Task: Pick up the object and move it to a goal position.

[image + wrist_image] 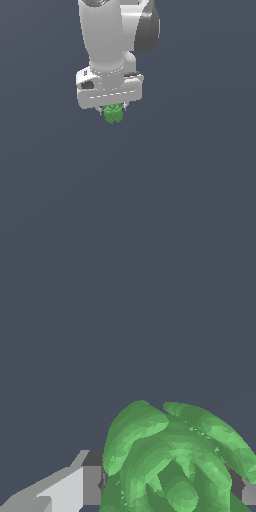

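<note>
Unlabelled green object (114, 114) apparently pinched between white gripper (114, 107) fingers (75, 488), no legible writing

Flat even sim light, sharp, no glare

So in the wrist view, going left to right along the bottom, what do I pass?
Gripper finger → green ridged object → edge of the other finger.

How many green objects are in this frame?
1: the green object sits between the fingers of the tool, under the white arm. Nothing else green shows.
</note>
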Available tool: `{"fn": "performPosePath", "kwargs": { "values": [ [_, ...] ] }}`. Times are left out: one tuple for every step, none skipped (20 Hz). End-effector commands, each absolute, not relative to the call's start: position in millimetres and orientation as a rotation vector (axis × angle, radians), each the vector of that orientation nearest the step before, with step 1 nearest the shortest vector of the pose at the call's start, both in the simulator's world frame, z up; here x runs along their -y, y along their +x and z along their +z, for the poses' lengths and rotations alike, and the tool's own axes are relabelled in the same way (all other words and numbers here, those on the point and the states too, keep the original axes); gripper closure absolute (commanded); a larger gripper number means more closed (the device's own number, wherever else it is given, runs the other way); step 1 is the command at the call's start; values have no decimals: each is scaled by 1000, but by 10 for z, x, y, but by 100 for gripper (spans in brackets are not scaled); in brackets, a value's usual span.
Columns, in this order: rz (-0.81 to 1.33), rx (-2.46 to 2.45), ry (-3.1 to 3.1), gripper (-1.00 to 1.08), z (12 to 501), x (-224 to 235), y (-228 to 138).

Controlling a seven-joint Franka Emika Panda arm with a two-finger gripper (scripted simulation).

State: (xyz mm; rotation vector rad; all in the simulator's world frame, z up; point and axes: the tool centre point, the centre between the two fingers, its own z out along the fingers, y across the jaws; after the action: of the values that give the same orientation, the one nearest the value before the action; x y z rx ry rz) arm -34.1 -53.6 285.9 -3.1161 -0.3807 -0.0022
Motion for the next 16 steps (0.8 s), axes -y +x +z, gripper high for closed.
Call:
{"fn": "performPosePath", "kwargs": {
  "values": [
    [-1,381,-3115,108,3127,669,-346],
    [-1,381,-3115,108,3230,722,-345],
    [-1,381,-3115,108,3333,774,-343],
    [-1,381,-3115,108,3436,826,-341],
    [-1,381,-3115,108,3538,878,-339],
    [-1,381,-3116,108,3639,929,-337],
    [-1,381,-3116,108,3740,981,-334],
    [-1,381,-3116,108,3839,1032,-331],
    [-1,381,-3116,108,3935,1081,-327],
    [-1,381,-3117,108,4027,1127,-324],
    [-1,381,-3117,108,4114,1172,-320],
    [-1,381,-3117,108,4198,1216,-316],
    [-1,381,-3117,108,4279,1258,-312],
    [0,381,-3117,108,4356,1296,-308],
    [0,381,-3117,108,4430,1335,-303],
    [0,381,-3117,108,4500,1371,-299]
  ]
}}
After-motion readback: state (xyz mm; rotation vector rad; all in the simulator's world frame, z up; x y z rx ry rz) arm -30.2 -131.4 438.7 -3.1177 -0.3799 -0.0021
